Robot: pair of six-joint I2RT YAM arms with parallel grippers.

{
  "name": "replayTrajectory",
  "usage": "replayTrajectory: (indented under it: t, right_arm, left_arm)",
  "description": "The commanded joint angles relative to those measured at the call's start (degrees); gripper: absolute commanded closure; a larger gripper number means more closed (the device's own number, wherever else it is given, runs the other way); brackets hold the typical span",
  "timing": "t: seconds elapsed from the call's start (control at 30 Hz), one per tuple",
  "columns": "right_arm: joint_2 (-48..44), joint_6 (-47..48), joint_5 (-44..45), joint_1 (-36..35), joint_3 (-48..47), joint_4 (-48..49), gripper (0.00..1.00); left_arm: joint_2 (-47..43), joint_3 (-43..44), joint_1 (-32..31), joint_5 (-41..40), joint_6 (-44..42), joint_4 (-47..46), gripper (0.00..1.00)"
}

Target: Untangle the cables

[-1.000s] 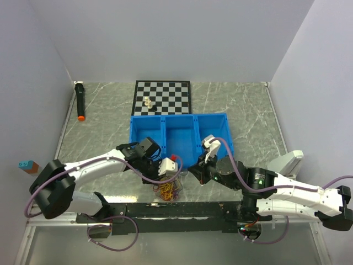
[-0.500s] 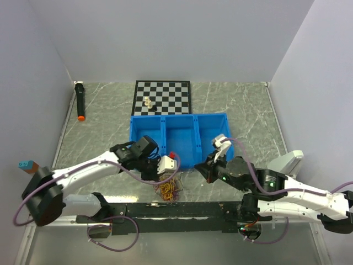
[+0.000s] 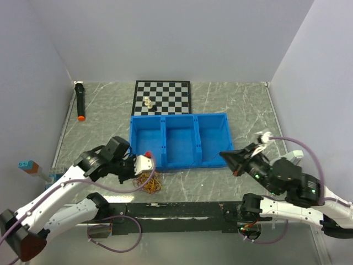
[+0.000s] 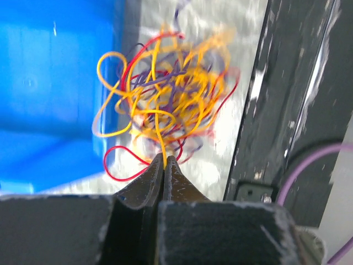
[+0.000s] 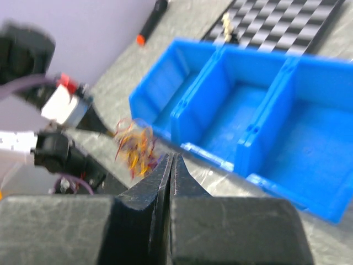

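Left hand (image 4: pixel 164 160) clamped on one yellow strand, with the cables (image 4: pixel 171 94) bunched at its tips, just beside the blue bin (image 3: pixel 179 138). Right hand (image 5: pixel 171 160) pinched together, holding a thin strand that runs to the bunch, and well apart.

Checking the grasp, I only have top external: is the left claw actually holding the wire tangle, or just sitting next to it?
Observer: Holding. The left wrist view shows the left claw shut on a single orange-yellow strand of the tangle of thin orange, red and purple wires.
Operator: Anything in the right claw?
Observer: Yes, a thin wire. The top external view shows the right claw shut on a thin wire, which runs over the blue bin to the tangle.
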State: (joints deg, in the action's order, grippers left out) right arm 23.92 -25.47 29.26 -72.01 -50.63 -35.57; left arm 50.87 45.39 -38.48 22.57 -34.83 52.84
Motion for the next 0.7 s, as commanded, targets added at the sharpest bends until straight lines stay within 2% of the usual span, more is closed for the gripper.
replayTrajectory:
  t: [0.0, 0.2, 0.37, 0.67]
  right_arm:
    - [-2.8, 4.7, 6.5, -0.1, -5.5, -1.5, 1.0]
    - [-5.3, 11.7, 12.3, -0.1, -14.6, -0.9, 1.0]
    - [-9.4, 17.2, 12.4, -0.1, -18.7, 4.9, 1.0]
    - [-7.2, 24.8, 13.7, 0.0, -26.3, 8.0, 1.0]
  left_arm:
    - [-5.0, -2.2, 0.4, -5.7, -4.3, 6.8, 0.99]
    - [-4.1, -1.9, 1.5, -8.1, -5.8, 8.4, 0.99]
    - [-3.0, -5.7, 1.5, -13.5, -7.4, 6.0, 0.99]
    - [-8.9, -11.7, 2.7, -21.1, -11.8, 3.1, 0.99]
